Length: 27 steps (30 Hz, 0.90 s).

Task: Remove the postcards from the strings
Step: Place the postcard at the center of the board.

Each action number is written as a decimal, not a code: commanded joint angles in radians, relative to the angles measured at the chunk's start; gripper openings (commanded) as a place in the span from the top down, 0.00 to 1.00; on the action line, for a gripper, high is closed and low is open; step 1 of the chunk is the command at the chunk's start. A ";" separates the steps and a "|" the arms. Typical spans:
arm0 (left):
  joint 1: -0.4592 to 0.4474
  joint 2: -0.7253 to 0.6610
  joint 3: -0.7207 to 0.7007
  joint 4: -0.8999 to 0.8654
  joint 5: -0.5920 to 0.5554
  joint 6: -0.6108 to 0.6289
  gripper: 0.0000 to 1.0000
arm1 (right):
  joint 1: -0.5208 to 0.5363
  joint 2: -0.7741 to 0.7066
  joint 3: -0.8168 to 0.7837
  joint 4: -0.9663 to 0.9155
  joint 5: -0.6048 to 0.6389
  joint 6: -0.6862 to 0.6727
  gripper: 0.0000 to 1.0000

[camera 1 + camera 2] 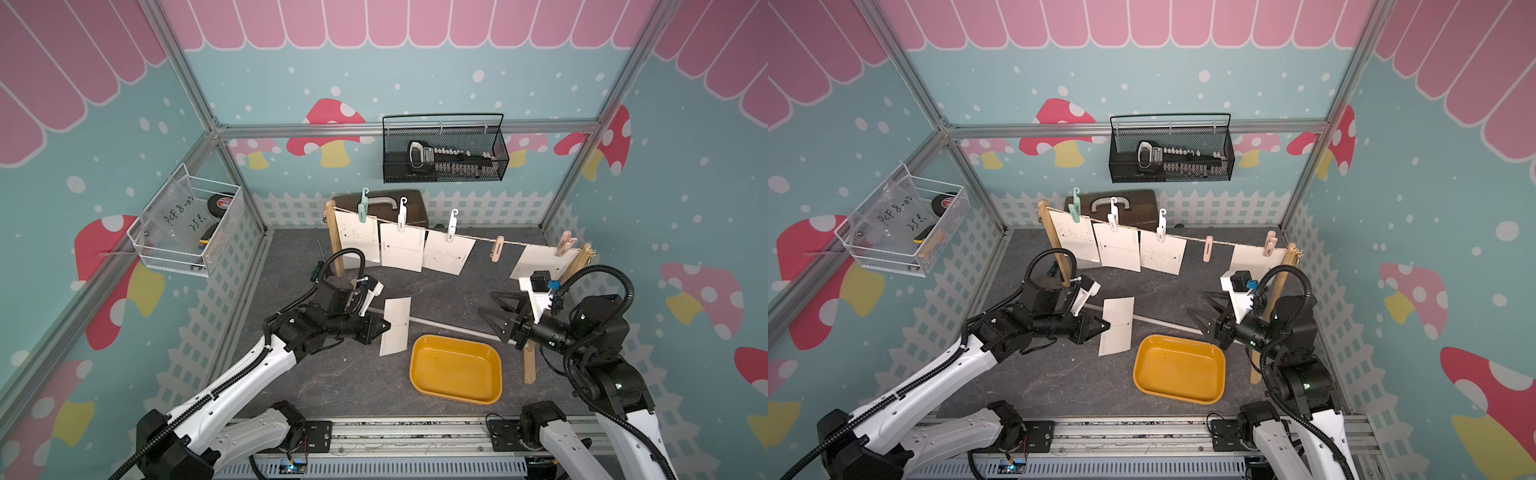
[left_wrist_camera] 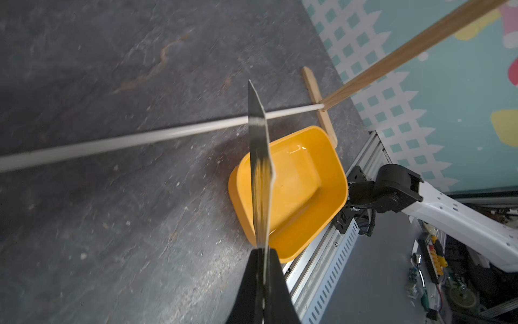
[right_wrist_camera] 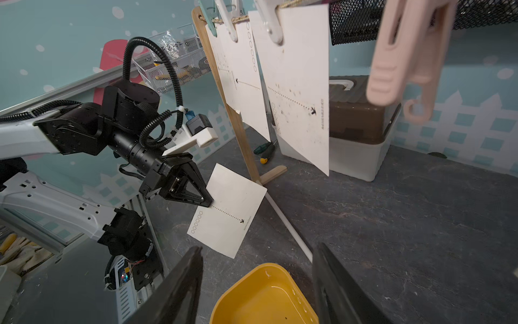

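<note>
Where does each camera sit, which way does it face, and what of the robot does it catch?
Top views: high in front, looking down and back at the string with four hanging cards; left arm and right arm show.
Left wrist: on the left arm, looking along the left tool, shut on a loose card, toward the yellow tray; right arm's base shows.
Right wrist: on the right arm, looking past the open right tool at the left arm and hanging cards.
Shared: all show the loose card and tray.
</note>
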 commanded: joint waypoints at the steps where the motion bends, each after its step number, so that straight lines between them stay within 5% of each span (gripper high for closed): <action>1: 0.065 -0.007 -0.049 -0.153 0.055 -0.168 1.00 | 0.007 -0.026 -0.014 -0.013 -0.021 -0.045 0.38; 14: 0.161 0.104 -0.229 -0.100 0.167 -0.289 1.00 | 0.023 -0.028 -0.052 -0.003 -0.040 -0.092 0.36; 22: 0.210 0.139 -0.226 -0.137 0.073 -0.270 0.66 | 0.027 -0.041 -0.033 -0.019 -0.010 -0.093 0.35; 27: 0.235 0.108 -0.184 -0.163 0.002 -0.265 0.54 | 0.027 -0.040 0.001 -0.041 -0.007 -0.103 0.34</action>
